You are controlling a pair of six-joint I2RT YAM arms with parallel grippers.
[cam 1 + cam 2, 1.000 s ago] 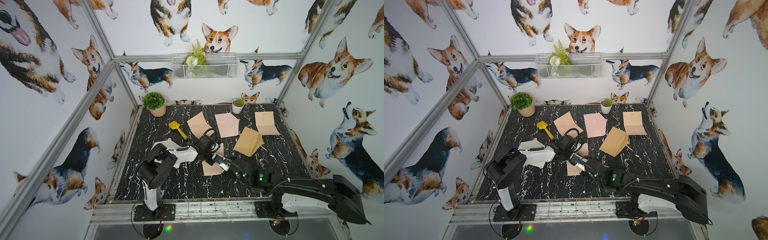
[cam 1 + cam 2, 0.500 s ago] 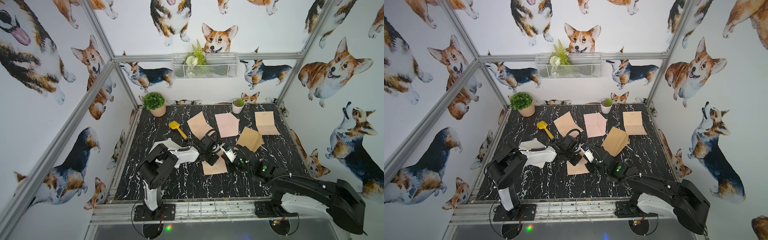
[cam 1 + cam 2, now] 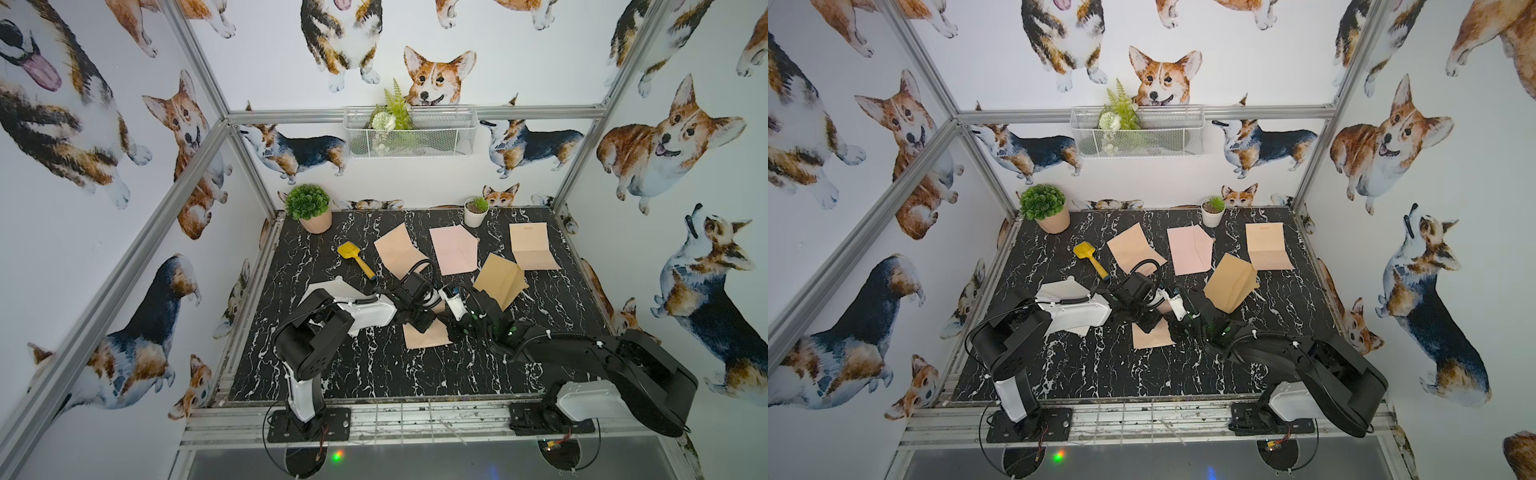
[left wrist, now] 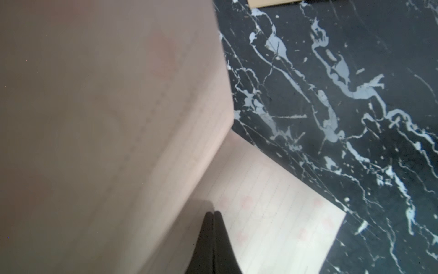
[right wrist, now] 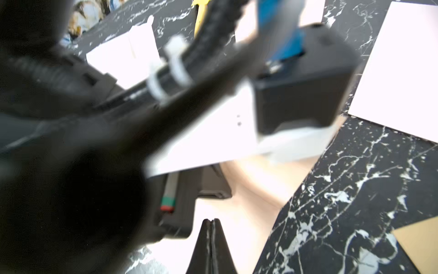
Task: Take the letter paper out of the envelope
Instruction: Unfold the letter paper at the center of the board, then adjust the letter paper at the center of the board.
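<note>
- Okay, letter paper first: lined, faint pink blobs on it, lying directly under the left gripper. Folded into a V, one panel flat on the marble table, the other standing up right beside the fingers.
- Left gripper pressed fully together, tips down at the flat panel. Can't tell whether any paper is actually caught between them.
- Right gripper squeezed together too, tips over a pale peach sheet, close up against the left arm's wrist. Too blurry to say if anything is pinched.
- Same pale peach sheet spread flat below both tools in both top views. Can't say for sure whether envelope or the letter's own lower panel.
- Just beyond the right gripper: a brown folded piece, lying flat on the table.
- Farther out past both tools, toward the back wall: a peach paper, a pink paper and a creased tan paper.
- Off the left gripper's outer side: a yellow scoop, plus a white sheet half hidden under the left arm.
- Way back, well apart from either tool: a big potted plant and a small potted plant.
</note>
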